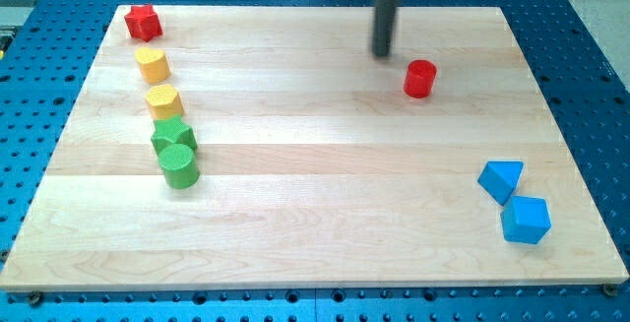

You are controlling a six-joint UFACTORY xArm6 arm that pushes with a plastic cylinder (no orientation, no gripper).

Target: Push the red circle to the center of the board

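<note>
The red circle [420, 78] is a short red cylinder standing on the wooden board [315, 224], right of the middle and toward the view's top. My tip [382, 54] is the lower end of a dark rod coming down from the view's top. It sits just up and to the left of the red circle, a small gap apart from it, not touching.
A red star [144, 23] lies at the top left corner. Below it along the left side stand two yellow blocks [152, 64] [163, 99], then a green star [172, 135] and a green circle [179, 164] touching. Two blue blocks [501, 179] [526, 220] lie at the lower right.
</note>
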